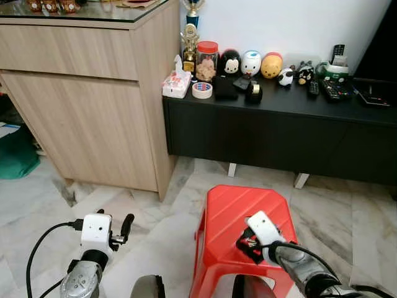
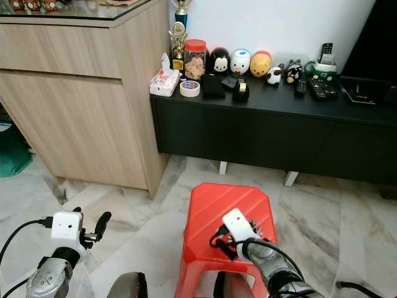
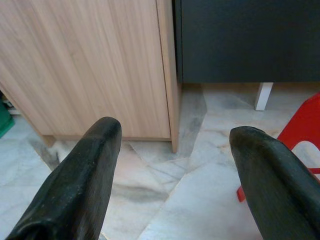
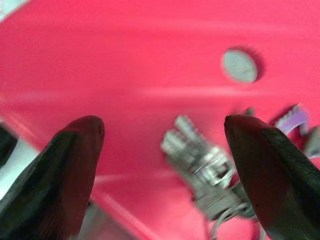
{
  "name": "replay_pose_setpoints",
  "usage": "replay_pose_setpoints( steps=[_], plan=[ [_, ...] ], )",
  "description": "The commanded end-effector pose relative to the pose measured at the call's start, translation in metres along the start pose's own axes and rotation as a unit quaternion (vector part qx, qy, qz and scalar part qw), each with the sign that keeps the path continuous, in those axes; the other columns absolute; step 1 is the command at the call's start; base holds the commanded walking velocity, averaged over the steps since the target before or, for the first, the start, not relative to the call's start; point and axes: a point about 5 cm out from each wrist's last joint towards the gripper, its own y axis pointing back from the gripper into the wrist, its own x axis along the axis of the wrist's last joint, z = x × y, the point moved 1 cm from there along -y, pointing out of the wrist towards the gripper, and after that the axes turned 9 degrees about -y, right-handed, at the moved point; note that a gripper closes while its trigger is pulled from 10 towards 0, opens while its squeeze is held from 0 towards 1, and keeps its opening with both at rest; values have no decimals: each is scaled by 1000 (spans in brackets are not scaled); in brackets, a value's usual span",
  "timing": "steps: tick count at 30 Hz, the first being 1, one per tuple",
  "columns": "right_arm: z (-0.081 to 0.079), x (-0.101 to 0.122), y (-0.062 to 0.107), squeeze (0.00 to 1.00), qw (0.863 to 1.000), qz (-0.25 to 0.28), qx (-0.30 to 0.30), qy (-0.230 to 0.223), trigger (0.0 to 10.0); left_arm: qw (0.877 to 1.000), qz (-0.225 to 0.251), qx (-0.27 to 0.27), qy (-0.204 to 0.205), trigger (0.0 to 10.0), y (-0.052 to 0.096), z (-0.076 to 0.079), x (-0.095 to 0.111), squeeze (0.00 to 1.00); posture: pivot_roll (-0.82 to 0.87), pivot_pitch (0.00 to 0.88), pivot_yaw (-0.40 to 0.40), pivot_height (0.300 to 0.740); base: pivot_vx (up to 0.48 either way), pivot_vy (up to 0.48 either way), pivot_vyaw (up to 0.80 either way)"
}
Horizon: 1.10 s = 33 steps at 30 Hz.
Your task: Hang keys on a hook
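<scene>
A bunch of silver keys (image 4: 210, 170) with a purple tag lies on the top of a red plastic stool (image 1: 229, 211). My right gripper (image 4: 165, 130) hovers just over the stool top, open, with the keys between its two black fingers and nearer one of them. Seen from the head, the right wrist (image 1: 263, 231) is over the stool's near right part, and the keys (image 2: 255, 228) peek out beside it. My left gripper (image 1: 126, 226) is open and holds nothing, at about the height of the stool top, to the left of the stool.
A tall wooden cabinet (image 1: 93, 118) stands at the back left. A low black console (image 1: 279, 136) runs along the wall, carrying figurines, a jar, tape rolls and remotes. A green bag (image 1: 15, 152) lies at the far left. Marble floor (image 1: 155, 205) surrounds the stool.
</scene>
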Motion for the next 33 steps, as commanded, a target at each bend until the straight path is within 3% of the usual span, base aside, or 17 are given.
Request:
replay_pose_setpoints(
  steps=[1,7,12,23,24,25,26,33],
  plan=[
    [4,-3,1,0,1000,-19,-1,9,10000,1000,-4,-5,1,10000,1,0,0,0,146,0,-44,590,0,0,0],
    [8,-6,3,0,999,-38,-1,18,10000,1000,-4,-5,-1,10000,0,-2,1,0,146,0,-41,590,0,0,0],
    [21,-6,7,0,998,-48,-26,17,10000,1000,-4,-9,-4,10000,1,-3,2,0,152,0,-34,590,0,0,0],
    [20,-20,9,0,996,-85,-23,-6,10000,1000,-7,-18,-11,10000,2,-5,3,0,155,0,-12,590,0,0,0],
    [18,-23,9,0,996,-89,-19,-9,4000,1000,-7,-21,-13,10000,2,-4,3,0,154,0,-9,590,0,0,0],
    [18,-23,9,0,996,-89,-19,-9,4000,1000,-7,-21,-13,10000,2,-4,3,0,154,0,-9,590,0,0,0],
    [16,-26,8,0,995,-96,-14,-5,0,1000,-7,-24,-15,10000,2,-4,4,0,155,0,-10,590,0,0,0],
    [11,-31,8,0,994,-106,-3,-6,0,999,-10,-28,-17,10000,5,-3,3,0,160,0,-7,590,0,0,0]
  ],
)
